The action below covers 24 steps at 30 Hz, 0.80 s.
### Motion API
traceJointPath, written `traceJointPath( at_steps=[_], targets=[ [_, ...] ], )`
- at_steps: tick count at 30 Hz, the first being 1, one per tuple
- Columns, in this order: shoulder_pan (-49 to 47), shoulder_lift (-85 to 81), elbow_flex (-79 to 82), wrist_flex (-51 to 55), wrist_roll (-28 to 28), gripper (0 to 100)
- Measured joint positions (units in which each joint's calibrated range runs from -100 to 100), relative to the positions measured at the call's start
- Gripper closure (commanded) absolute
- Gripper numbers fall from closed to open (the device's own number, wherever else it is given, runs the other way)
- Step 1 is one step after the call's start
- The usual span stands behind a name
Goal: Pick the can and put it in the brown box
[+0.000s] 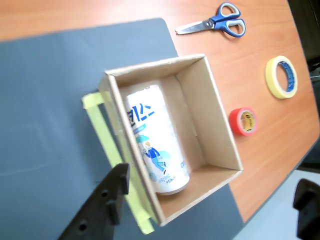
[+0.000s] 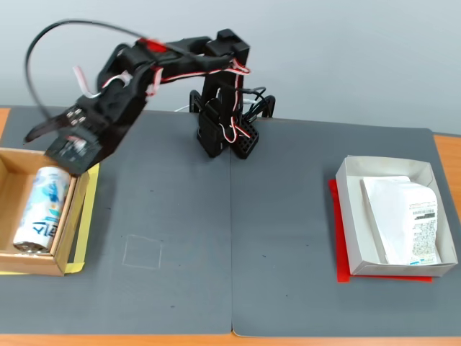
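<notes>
i see the can [image 1: 156, 145] lying on its side inside the brown box [image 1: 220, 142], at nine o'clock in the fixed view. my gripper [image 1: 210, 200] hangs above, fingers apart and empty. only backing away looks left.

Wooden table [image 2: 446, 155], plain grey wall [image 2: 346, 50]

The arm [image 2: 169, 61] is black plastic with red accents near the top and a boxy black base [image 2: 225, 130]. A black cable loops above it (thinner red and white wires run along the links). The gripper [image 1: 210, 200] has matte black fingers [image 1: 102, 202] with small round holes.
</notes>
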Motion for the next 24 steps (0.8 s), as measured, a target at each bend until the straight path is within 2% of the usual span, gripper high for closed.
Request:
traceJointPath(
  at_steps=[5,12,24],
  targets=[
    [-3.8,-11.0,7.7,0.5,-2.6,64],
    [-10.9,-29.1,24.3,0.7,-2.9,64],
    [-29.3,-59.3,52.2,0.7,-4.4,64]
  ],
)
